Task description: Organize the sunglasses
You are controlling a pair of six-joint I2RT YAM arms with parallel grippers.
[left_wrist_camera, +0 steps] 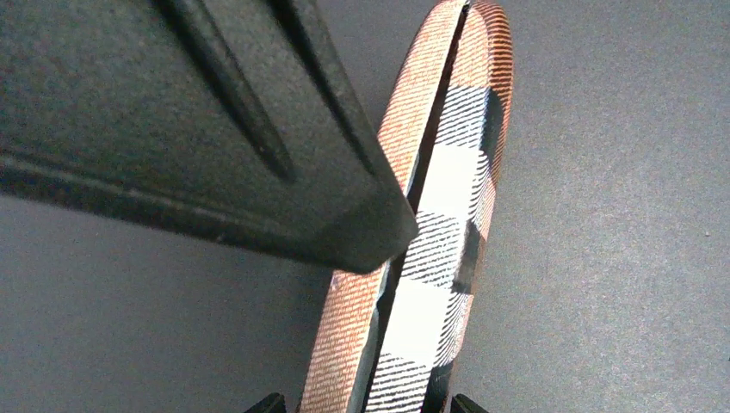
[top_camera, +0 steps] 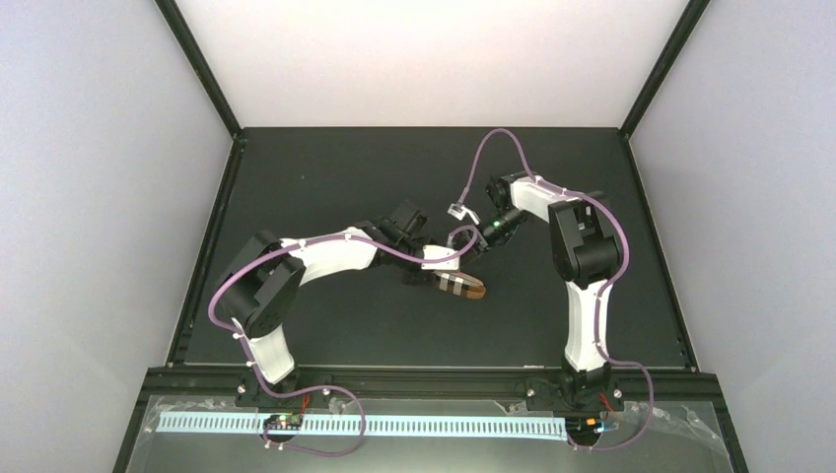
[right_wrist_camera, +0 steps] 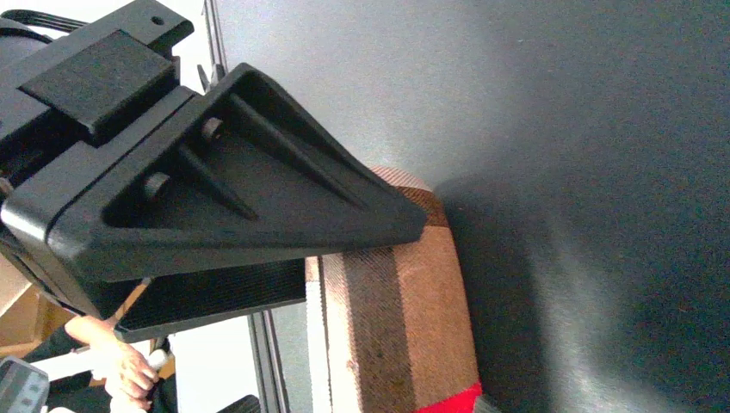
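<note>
The sunglasses are out of view. An oblong brown case (top_camera: 463, 286) with pale stripes lies mid-table, its lid shut. In the left wrist view the case (left_wrist_camera: 430, 215) stands on edge with its seam facing the camera. My left gripper (left_wrist_camera: 367, 404) is over the case's seam, not gripping it. My right gripper (right_wrist_camera: 361, 404) is closed on one end of the case (right_wrist_camera: 405, 318), holding it between its fingers. From above, the left gripper (top_camera: 439, 274) and right gripper (top_camera: 473, 244) meet over the case.
The dark table mat (top_camera: 325, 177) fills the workspace, edged by a black frame (top_camera: 197, 256). The right arm's purple cable (top_camera: 493, 143) loops above the table's middle. A light strip (top_camera: 394, 426) runs along the near edge between the arm bases.
</note>
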